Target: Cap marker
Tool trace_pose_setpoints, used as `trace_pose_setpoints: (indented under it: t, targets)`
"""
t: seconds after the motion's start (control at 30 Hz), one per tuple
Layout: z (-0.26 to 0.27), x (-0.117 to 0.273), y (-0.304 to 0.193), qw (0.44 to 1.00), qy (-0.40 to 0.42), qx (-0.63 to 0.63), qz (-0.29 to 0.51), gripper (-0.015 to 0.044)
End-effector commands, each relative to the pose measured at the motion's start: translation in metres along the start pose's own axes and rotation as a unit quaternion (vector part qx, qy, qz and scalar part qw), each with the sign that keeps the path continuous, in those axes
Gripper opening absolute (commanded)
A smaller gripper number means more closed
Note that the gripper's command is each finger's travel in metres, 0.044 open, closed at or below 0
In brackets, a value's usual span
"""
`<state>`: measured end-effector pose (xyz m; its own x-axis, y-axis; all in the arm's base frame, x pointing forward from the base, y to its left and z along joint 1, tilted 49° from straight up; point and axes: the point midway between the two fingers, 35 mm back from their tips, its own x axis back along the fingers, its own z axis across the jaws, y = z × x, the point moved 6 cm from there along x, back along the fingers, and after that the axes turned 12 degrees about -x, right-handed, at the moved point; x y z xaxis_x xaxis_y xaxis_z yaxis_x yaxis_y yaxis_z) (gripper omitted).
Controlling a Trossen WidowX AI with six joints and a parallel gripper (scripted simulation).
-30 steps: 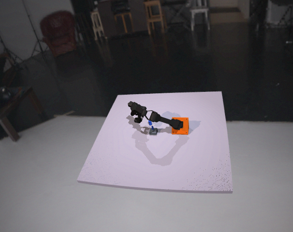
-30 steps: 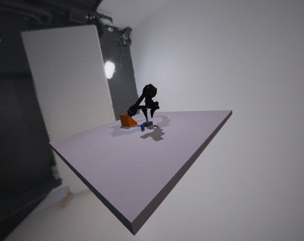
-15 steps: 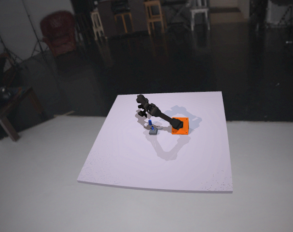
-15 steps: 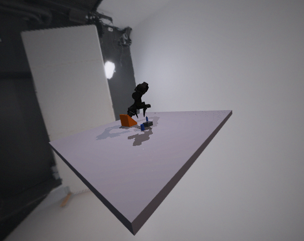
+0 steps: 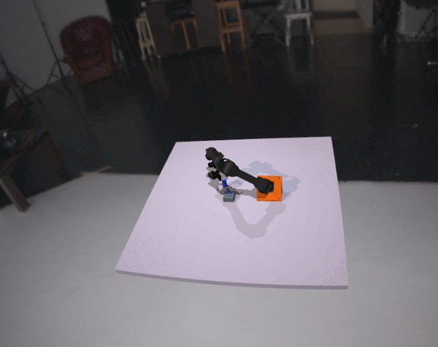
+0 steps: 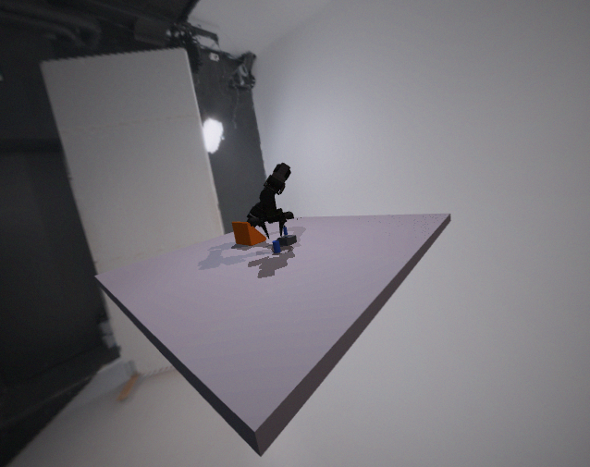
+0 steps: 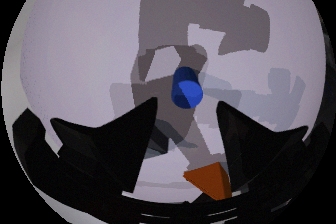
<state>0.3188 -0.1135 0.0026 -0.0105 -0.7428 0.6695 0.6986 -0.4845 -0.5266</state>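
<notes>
In top view, your cap stands loose between the holder block and the counter's far edge; the marker stands uncapped. Exterior: your claw is part-open, empty. Wrist: cap ungripped; 4 steps remain: grasp, cap, press, retreat.

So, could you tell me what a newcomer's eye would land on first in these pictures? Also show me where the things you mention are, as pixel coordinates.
Probably the bright orange base block [image 5: 277, 196] [image 6: 241, 234] [image 7: 212, 178] on the pale tabletop [image 5: 226, 262] [image 6: 275, 331] [image 7: 75, 44], with the black arm [image 5: 248, 176] [image 6: 267, 202] rising from it. Next comes the small blue cap [image 5: 224, 183] [image 6: 276, 247] [image 7: 187, 89], standing near the dark holder block [image 5: 228, 197] [image 6: 288, 239] [image 7: 159, 141]; the wrist view shows it large, just beyond the open gripper's fingertips.
</notes>
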Motion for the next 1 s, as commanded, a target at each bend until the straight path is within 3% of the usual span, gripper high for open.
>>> trace_pose_setpoints:
  t: [0.0, 0.97]
  targets:
    - [0.000, -0.007, 0.000, 1.000, 0.003, -0.003, 0.001, 0.0252]
    - [0.000, -0.052, 0.000, 1.000, 0.004, -0.003, 0.002, 0.0252]
